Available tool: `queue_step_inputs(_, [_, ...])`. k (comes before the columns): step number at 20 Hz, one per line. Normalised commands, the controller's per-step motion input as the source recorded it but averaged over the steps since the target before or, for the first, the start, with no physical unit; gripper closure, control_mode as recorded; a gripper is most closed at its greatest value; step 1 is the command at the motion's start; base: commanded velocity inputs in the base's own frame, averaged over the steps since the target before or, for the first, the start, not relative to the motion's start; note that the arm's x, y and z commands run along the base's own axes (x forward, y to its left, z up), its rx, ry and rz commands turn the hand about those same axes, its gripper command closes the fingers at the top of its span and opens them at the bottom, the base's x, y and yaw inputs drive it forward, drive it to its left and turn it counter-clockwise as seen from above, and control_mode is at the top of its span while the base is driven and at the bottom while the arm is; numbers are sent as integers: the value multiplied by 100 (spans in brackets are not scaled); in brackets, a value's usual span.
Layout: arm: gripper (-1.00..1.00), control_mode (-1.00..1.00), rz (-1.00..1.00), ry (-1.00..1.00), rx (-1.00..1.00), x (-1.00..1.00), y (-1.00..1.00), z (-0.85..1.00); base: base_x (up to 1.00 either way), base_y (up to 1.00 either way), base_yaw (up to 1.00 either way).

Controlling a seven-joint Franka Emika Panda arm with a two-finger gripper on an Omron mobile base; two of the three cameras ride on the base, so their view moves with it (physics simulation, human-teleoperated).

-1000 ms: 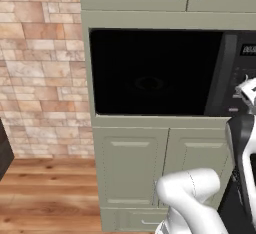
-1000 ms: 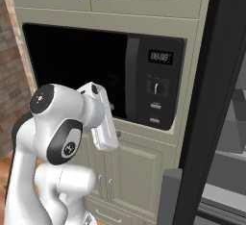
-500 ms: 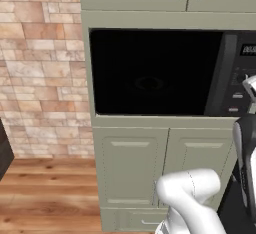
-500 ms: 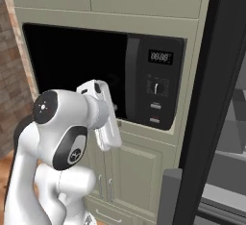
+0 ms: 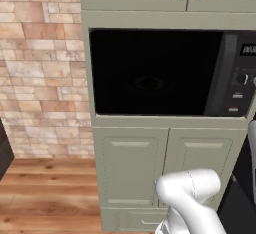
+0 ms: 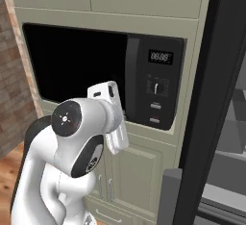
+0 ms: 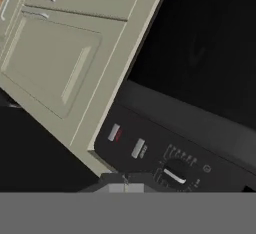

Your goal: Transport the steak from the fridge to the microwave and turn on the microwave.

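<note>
- The gripper (image 7: 125, 178) is pinched tight with nothing between the fingers, hovering just off the microwave (image 6: 96, 70) control panel, near the knob (image 7: 174, 174).
- I'd guess it's going for a button press: keep the tips together, line up square, push gently.
- Two buttons (image 7: 114, 132) sit beside the knob, one display (image 6: 160, 56) on that panel.
- Door looks closed; can't see the steak, probably inside.
- The fridge (image 6: 211, 123) stands right beside the microwave.

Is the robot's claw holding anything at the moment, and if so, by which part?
Nothing is held. The gripper is shut with nothing between its tips, pointing at the microwave control panel near the knob.
</note>
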Motion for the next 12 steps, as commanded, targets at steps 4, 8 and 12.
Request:
queue_step_inputs(4, [100,-100,10,0,16,7,-12,-3,0,0,0])
queue_step_inputs(8, [100,-100,12,0,16,12,-9,0,0,0,0])
queue_step_inputs(12, [100,-100,16,2,16,22,-8,0,0,0,0])
